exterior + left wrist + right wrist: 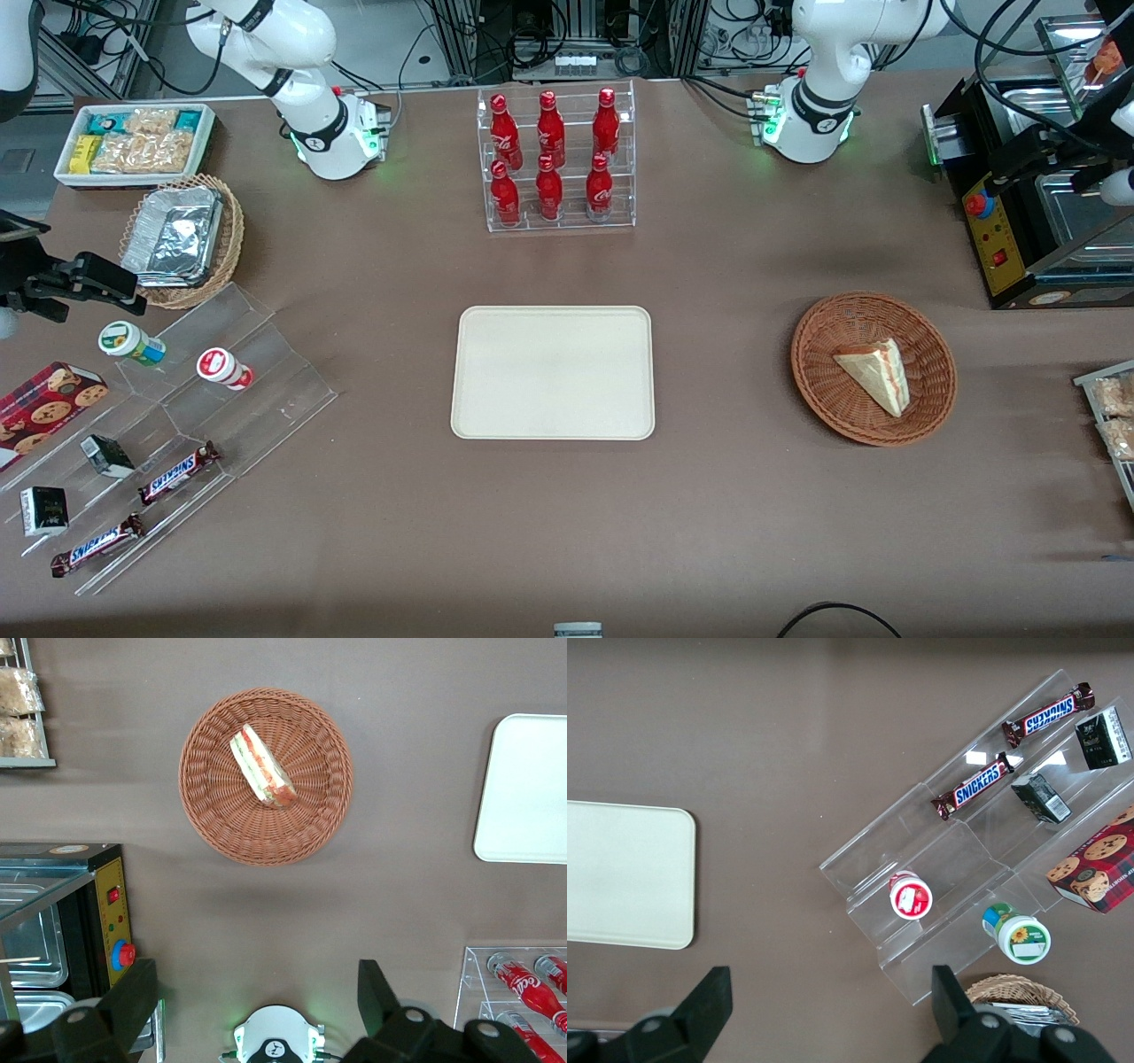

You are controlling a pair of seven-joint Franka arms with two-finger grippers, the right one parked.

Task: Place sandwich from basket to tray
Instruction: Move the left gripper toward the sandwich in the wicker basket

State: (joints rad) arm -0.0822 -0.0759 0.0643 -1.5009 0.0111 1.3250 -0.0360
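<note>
On table, nearest front camera:
Tray [553, 372]: flat, bare, mid-table.
Basket [873, 369]: beside tray, well apart from it, toward working arm's end.
Sandwich [877, 372]: lying inside basket [266, 776], filling edge [262, 767] showing red and green.
Bottle rack [556, 158]: farther from camera than tray, red bottles upright.
Gripper [257, 1010]: high above table near working arm's base, clear of basket, fingers [133, 1001] spread wide, holding nothing.
</note>
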